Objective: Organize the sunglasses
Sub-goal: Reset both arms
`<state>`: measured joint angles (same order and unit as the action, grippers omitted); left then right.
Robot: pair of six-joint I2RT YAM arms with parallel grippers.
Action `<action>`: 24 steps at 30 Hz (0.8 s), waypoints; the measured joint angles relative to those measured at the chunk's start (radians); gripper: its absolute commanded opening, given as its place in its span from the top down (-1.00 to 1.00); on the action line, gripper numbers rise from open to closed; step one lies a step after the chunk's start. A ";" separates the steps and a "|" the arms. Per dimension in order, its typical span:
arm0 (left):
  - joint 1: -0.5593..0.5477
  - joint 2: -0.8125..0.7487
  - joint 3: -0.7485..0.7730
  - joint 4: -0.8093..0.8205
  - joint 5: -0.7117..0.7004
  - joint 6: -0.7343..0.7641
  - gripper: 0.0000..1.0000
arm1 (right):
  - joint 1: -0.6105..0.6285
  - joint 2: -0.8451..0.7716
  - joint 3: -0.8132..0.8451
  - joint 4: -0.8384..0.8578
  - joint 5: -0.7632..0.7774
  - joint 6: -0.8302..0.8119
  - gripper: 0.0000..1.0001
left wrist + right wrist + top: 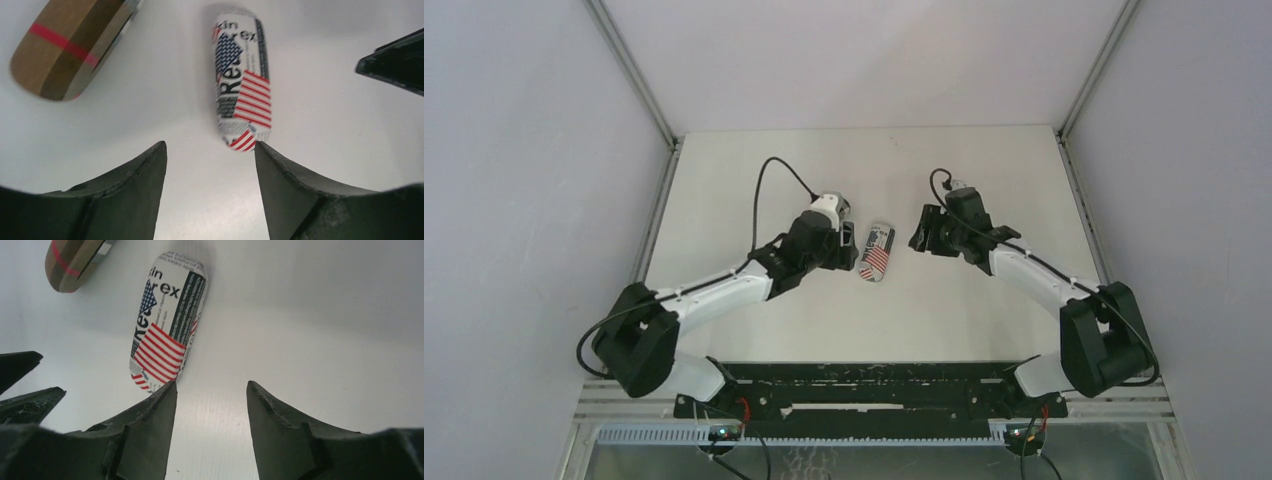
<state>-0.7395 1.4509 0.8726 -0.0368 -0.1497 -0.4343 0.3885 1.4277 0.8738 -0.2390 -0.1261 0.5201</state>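
Fingers up close first: your left gripper (210,150) fills the bottom of its wrist view, with both dark fingers (125,195) spread well apart and only bare white table (325,150) between them. So it's open and holding nothing. Just past the tips lies the flag-print case (243,85), closed and running lengthwise away from the camera, its near end right by one fingertip. Can't tell if they actually touch. Off in the far corner of that view sits a brown case (65,45) with a red stripe, lying at an angle and well clear of the flag one.

Same story on your right gripper (211,387): jaws parted, nothing in the gap, and the flag-print case's near end sits just by the tip of one finger. The brown case pokes into the top corner of that view too, and the left gripper's dark tips show at the edge.

From the top camera you've got both arms (724,290) reaching in toward the middle of the table. The flag-print case lies flat between the two grippers, closer to the left one. I can't pick out the brown case from up there.

As for the sunglasses, none of the three views shows them, so you can't tell where they are from here.
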 measured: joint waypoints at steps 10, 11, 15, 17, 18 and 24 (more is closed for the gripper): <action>0.000 -0.473 -0.264 -0.061 -0.155 -0.006 -1.00 | 0.254 -0.258 -0.070 -0.069 0.248 -0.020 -0.68; 0.000 -0.536 -0.281 -0.079 -0.172 -0.009 -0.99 | 0.277 -0.299 -0.074 -0.076 0.267 -0.027 -0.75; 0.000 -0.800 -0.314 -0.177 -0.255 -0.022 -0.99 | 0.368 -0.504 -0.089 -0.106 0.356 -0.069 -0.99; 0.000 -0.893 -0.315 -0.224 -0.292 -0.030 -0.99 | 0.392 -0.602 -0.100 -0.126 0.389 -0.086 -1.00; 0.000 -0.945 -0.315 -0.255 -0.316 -0.040 -0.99 | 0.398 -0.646 -0.108 -0.134 0.401 -0.092 -1.00; 0.000 -1.204 -0.316 -0.462 -0.435 -0.142 -0.99 | 0.414 -0.977 -0.191 -0.192 0.466 -0.098 -1.00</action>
<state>-0.7391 0.2470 0.5564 -0.4988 -0.5846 -0.5766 0.8021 0.4511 0.6827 -0.4313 0.3401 0.4217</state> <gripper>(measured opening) 0.996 0.997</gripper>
